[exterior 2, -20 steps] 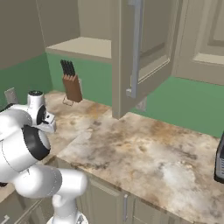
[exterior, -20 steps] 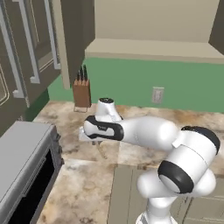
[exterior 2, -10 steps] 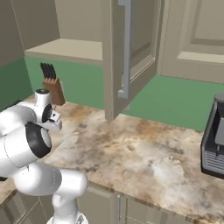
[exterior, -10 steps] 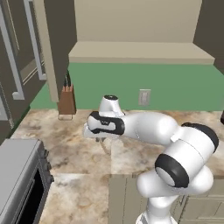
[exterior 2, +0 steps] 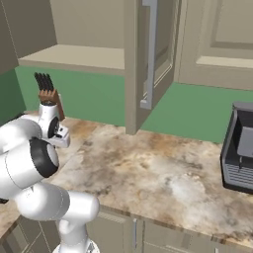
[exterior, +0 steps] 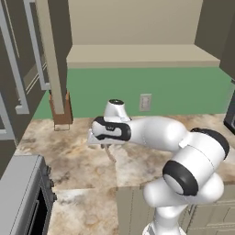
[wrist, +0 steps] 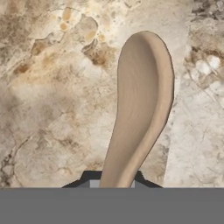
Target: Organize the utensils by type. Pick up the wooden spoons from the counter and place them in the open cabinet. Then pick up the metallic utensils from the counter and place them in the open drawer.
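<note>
Plainly, pincer (wrist: 114, 183) clamped on smooth tan wooden spoon (wrist: 140, 109), oval bowl above mottled counter (wrist: 48, 96).

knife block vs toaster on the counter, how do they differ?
Colour: the knife block is brown wood with dark handles sticking out; the toaster is dark grey and boxy.
Place: in the right base view the knife block stands at the counter's far left by the green wall, the toaster at its right end.
Bulk: the toaster looks bulkier than the slim knife block.
Both stand upright on the counter.
</note>
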Controlling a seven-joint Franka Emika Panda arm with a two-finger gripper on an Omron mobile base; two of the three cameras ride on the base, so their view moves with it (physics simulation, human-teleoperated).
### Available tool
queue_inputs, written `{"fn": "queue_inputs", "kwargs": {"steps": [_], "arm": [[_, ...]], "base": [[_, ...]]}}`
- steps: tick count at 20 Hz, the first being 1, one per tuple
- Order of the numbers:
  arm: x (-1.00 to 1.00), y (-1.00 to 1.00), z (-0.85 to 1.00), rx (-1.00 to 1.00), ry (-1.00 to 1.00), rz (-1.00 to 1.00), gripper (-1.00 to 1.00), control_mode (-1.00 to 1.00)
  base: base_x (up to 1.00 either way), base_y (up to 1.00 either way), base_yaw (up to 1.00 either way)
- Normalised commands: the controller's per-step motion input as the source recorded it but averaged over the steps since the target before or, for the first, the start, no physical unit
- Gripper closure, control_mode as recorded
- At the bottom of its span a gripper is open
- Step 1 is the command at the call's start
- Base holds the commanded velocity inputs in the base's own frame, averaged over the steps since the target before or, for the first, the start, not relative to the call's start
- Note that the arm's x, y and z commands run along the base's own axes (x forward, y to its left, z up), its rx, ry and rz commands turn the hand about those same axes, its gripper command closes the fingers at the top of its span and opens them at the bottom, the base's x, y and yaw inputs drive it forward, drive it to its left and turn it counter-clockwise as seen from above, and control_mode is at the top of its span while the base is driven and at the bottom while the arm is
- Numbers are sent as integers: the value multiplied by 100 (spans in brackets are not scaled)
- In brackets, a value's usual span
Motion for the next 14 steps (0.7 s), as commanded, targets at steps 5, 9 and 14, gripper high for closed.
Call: {"fn": "queue_inputs", "kwargs": {"steps": [5, 9, 14], "arm": [[0, 1, 6, -9, 0, 0, 100, -100], [0, 0, 34, -25, -8, 0, 100, -100], [0, 0, 51, -28, -25, 0, 100, -100]], "base": [[-1, 5, 0], [0, 0, 0], [0, 0, 0]]}}
